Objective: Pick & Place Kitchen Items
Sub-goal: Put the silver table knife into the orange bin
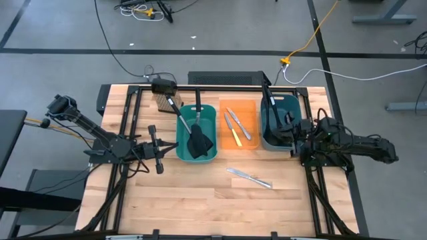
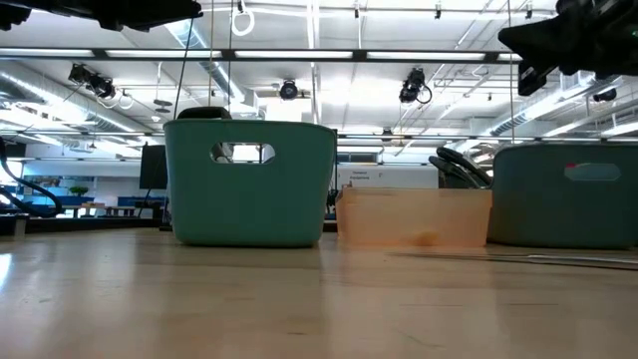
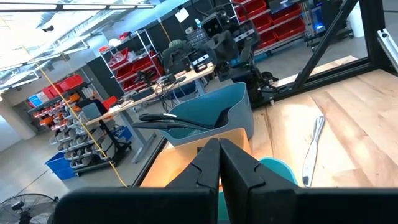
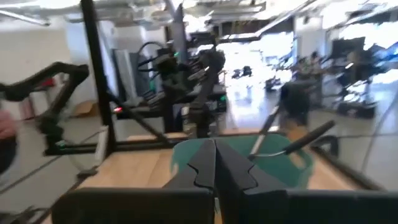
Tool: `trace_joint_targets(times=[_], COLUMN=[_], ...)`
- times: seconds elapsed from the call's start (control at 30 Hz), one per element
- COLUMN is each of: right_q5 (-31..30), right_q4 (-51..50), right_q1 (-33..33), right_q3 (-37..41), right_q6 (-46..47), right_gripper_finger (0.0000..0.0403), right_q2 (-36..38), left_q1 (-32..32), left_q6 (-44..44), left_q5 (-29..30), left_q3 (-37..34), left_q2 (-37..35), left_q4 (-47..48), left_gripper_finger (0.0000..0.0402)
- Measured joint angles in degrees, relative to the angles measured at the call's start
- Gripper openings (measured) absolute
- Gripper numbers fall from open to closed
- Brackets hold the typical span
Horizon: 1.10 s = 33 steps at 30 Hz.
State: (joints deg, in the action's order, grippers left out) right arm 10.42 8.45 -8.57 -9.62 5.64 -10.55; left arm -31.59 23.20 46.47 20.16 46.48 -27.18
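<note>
1 silver knife [image 1: 249, 177] lies loose on the table [image 1: 200, 207], at 6 o'clock from the orange bin [image 1: 255, 143], nothing covering it. That bin holds 2 knives, 1 yellow-handled [image 1: 233, 135]. The left teal bin [image 1: 181, 150] holds 2 spatulas [image 1: 199, 141]; the right teal bin [image 1: 268, 141] holds ladles [image 3: 180, 121]. Left gripper [image 1: 158, 157] and right gripper [image 1: 293, 140] hang with fingers closed, empty.

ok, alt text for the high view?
Overhead: a wooden table holds a teal bin with black utensils, an orange bin with knives, and a darker teal bin with utensils. One silver knife lies loose in front. The left arm is still and the right arm is moving, left gripper and right gripper shut.
</note>
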Motion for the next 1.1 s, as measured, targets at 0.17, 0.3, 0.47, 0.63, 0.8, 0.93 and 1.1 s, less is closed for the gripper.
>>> trace_joint_targets(times=[0.17,0.3,0.47,0.63,0.8,0.93,1.1], right_q5=[-7.7,-17.3,-26.2,-29.8,-25.1,-24.3,-23.3], right_q4=[-7.6,-14.2,-18.0,-29.5,-33.9,-36.3,-38.8], right_q1=[9.2,18.7,28.5,32.8,33.6,33.8,34.2], right_q3=[-5.2,-9.9,-17.1,-28.4,-36.8,-39.3,-39.4], right_q6=[2.2,6.8,13.0,20.6,24.8,28.8,37.1], right_gripper_finger=[0.0006,0.0006,0.0012,0.0034,0.0082,0.0141,0.0188], right_q2=[-9.1,-20.4,-36.5,-53.3,-66.2,-71.7,-75.9], left_q1=[0.0,0.0,0.0,0.0,0.0,0.0,0.0], left_q6=[0.0,0.1,0.1,0.0,-0.1,-0.8,-1.0], left_q5=[0.0,0.0,0.0,0.0,0.0,0.0,0.0], left_q3=[0.0,0.0,0.0,0.0,0.0,0.0,0.0], left_q2=[0.0,0.0,0.0,0.0,0.0,0.0,0.0], left_q4=[0.0,0.8,2.3,2.3,2.3,2.3,2.3], left_gripper_finger=[0.0014,0.0014,0.0014,0.0014,0.0014,0.0014,0.0014])
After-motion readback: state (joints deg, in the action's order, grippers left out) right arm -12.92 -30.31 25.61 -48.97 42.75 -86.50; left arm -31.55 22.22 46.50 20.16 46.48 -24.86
